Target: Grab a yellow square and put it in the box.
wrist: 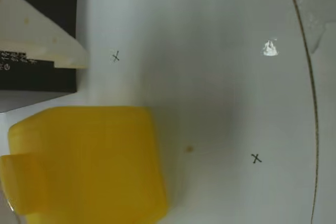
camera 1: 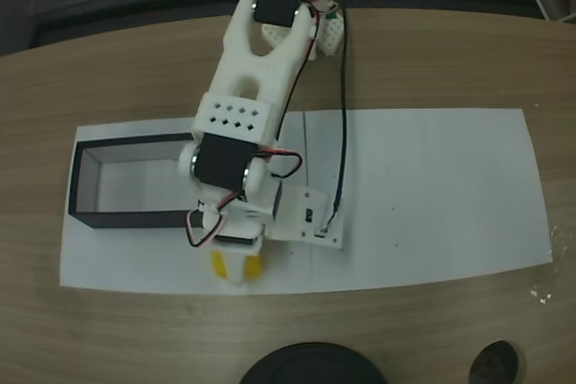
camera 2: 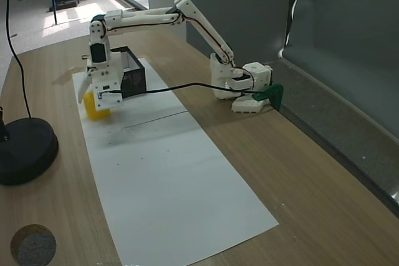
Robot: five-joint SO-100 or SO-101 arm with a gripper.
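The yellow square sits on the white paper just in front of the box, a low black-walled tray with a white floor. My gripper hangs right over the square and is open. In the wrist view the yellow square fills the lower left. A small part of it sticks out on its left side. The white finger stands apart above it, next to the black wall of the box. From the side, my gripper straddles the yellow square beside the box.
A long white paper sheet covers the wooden table, with pen crosses on it. A black cable runs from the arm base to the wrist. A black round stand sits at the table's near edge.
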